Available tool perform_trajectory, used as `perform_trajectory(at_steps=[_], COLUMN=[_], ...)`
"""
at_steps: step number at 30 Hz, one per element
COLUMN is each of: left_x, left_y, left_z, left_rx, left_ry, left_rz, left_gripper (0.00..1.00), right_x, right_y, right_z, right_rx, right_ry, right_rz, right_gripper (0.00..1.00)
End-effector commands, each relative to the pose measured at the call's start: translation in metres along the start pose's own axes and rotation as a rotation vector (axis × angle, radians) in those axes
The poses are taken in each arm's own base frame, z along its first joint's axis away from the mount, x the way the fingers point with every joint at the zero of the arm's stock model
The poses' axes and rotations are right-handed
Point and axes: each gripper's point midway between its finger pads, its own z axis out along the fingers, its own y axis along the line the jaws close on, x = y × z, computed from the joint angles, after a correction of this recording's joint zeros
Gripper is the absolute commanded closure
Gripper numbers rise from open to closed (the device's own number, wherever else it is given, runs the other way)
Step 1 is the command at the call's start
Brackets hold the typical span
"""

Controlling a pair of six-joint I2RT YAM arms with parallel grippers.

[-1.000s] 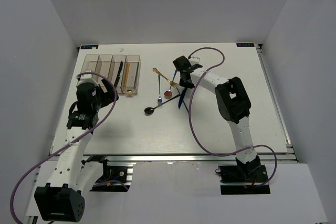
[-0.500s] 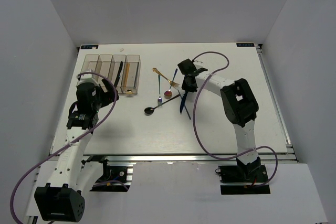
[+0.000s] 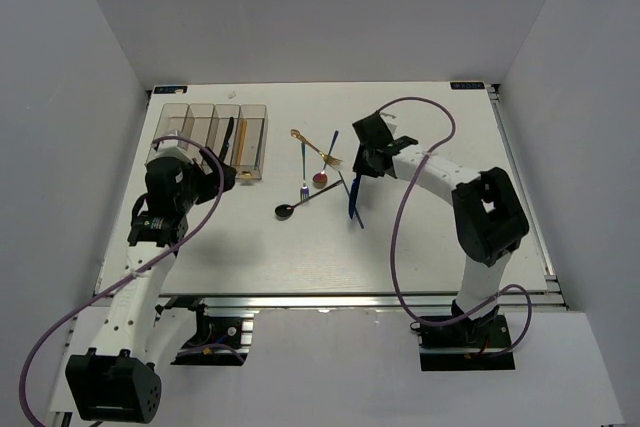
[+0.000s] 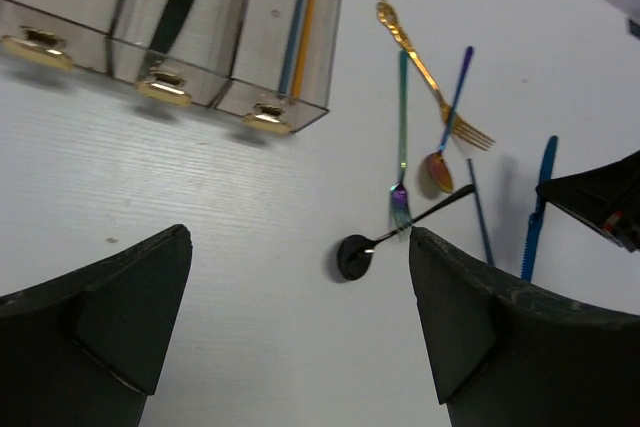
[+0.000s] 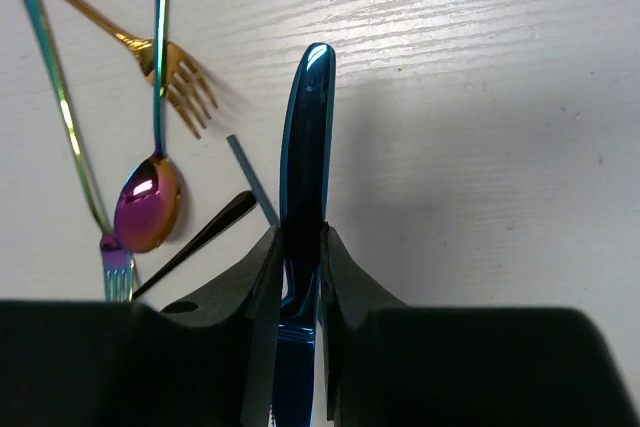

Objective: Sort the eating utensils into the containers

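Right gripper (image 5: 300,243) — fingers clamped on the blue knife (image 5: 306,137), held over the table (image 5: 480,97) just beside the gold fork (image 5: 170,72) | left gripper (image 4: 300,282) — fingers spread wide, grasping nothing, near the containers (image 3: 176,129) | black knife (image 4: 178,7) and orange chopstick (image 4: 308,17) lay inside separate bins

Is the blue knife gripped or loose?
Gripped: fingers of the right gripper pinch the blue knife from both sides.
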Motion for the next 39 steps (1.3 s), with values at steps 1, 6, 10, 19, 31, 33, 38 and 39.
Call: perform_trajectory(at_steps=[1,6,10,19,31,33,38,39], left_x=[-0.001,-0.003,-0.005,0.018,0.025,0.028,0.040,0.039], left_y=[-0.031,-0.076,-0.114,-0.149,-0.154,-0.154,-0.126,-0.119], left_z=[-0.001,-0.005,-0.012,-0.001,0.003,0.003,0.020,0.022], left_rx=[0.156,0.418,0.594,0.625,0.652,0.657,0.489,0.443], left_ry=[0.005,-0.001,0.018,0.070,0.097,0.104,0.112,0.105], left_rz=[-0.070,-0.194,-0.283,-0.214,-0.234,-0.234,-0.184,-0.170], left_gripper=[0.02,0.02,0.02,0.02,0.17,0.24,0.30,0.28], right_x=[-0.023,-0.019,-0.003,0.021,0.041,0.041,0.038,0.041], right_y=[0.021,0.051,0.103,0.171,0.206,0.211,0.204,0.201], right_z=[-0.030,-0.058,-0.102,-0.183,-0.220,-0.225,-0.198,-0.190], right_rx=[-0.122,-0.266,-0.432,-0.699,-0.817,-0.833,-0.705,-0.677], right_ry=[-0.090,-0.087,-0.128,-0.175,-0.170,-0.175,-0.181,-0.166], right_rz=[-0.022,-0.106,-0.228,-0.288,-0.350,-0.355,-0.340,-0.341], right_gripper=[1.00,1.00,1.00,1.00,1.00,1.00,1.00,1.00])
